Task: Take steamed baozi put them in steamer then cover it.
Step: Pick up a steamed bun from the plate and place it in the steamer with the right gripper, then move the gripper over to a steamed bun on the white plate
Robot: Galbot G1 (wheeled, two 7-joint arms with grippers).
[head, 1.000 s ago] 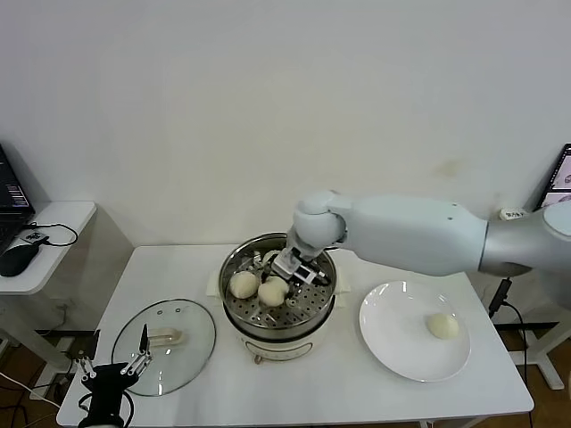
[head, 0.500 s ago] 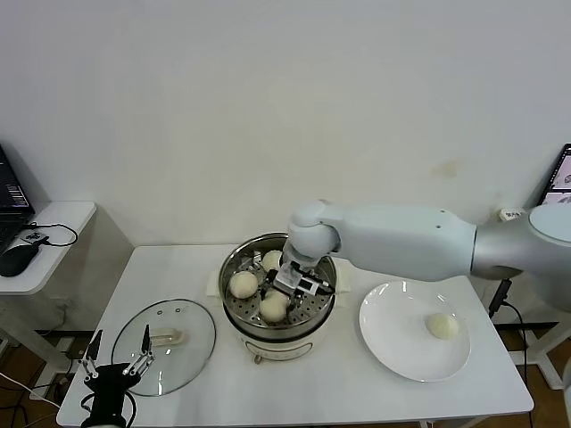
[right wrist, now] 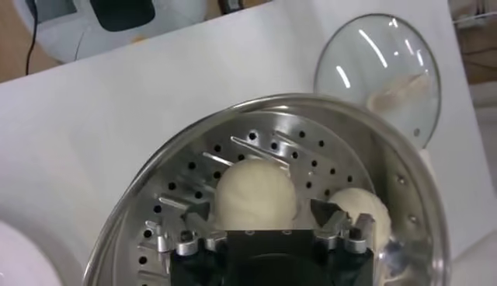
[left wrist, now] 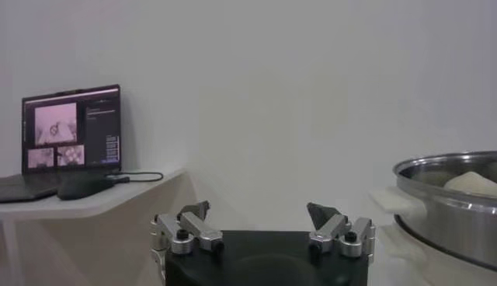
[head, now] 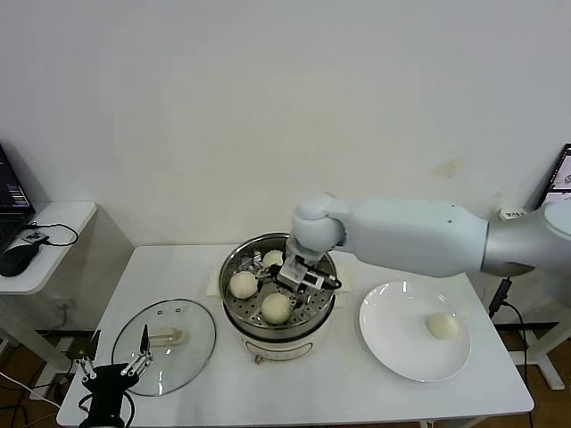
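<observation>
Three steamed baozi (head: 276, 308) already sit on the perforated tray of the steamer (head: 234, 301), directly beneath and beside my right gripper (head: 295, 273), whose jaws stand spread and hold nothing; in the right wrist view one bun (right wrist: 255, 194) lies between the parted fingers (right wrist: 330, 219), untouched as far as I can judge. One further bun (head: 443, 325) remains on the white plate (head: 393, 357), well off to the outer side of my right gripper, so I judge one transfer is left. Beyond the steamer on the side away from that gripper, the cover (head: 196, 348) lies flat on the table (head: 330, 392), handle up; covering is not yet done. My left gripper (head: 114, 366), released and empty, waits parked just beside the cover's near edge.
</observation>
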